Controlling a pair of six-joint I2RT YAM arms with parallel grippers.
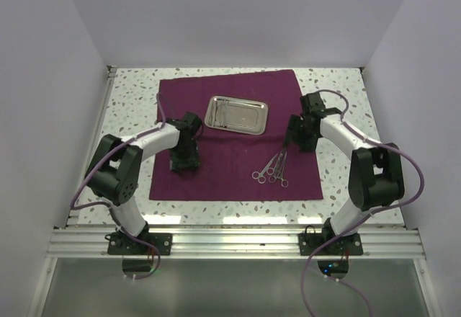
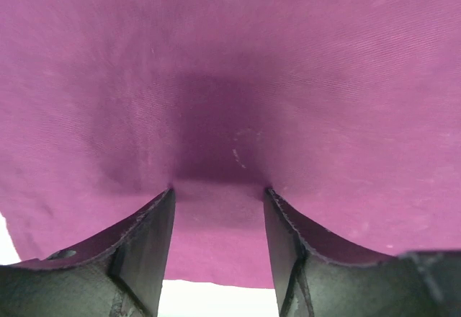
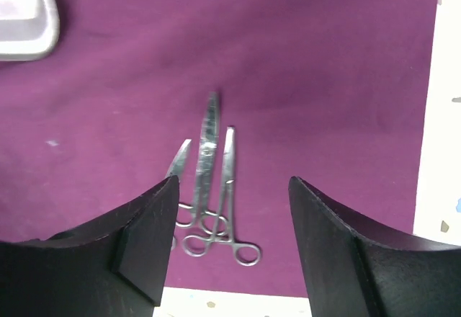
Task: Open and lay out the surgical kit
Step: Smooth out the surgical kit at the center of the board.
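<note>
The dark purple cloth (image 1: pixel 230 180) lies spread flat on the table. A shiny steel tray (image 1: pixel 236 114) sits on its far middle, and its corner shows in the right wrist view (image 3: pixel 25 21). Several ring-handled steel instruments (image 1: pixel 272 169) lie bunched on the cloth's right front, also seen in the right wrist view (image 3: pixel 209 187). My left gripper (image 1: pixel 184 164) is open, its tips pressed on the bare cloth (image 2: pixel 230 79) at the left. My right gripper (image 1: pixel 291 144) is open and empty, hovering just beyond the instruments.
The speckled white table (image 1: pixel 346 101) shows around the cloth. White walls close in on the left, right and back. A metal rail (image 1: pixel 230 241) runs along the near edge by the arm bases.
</note>
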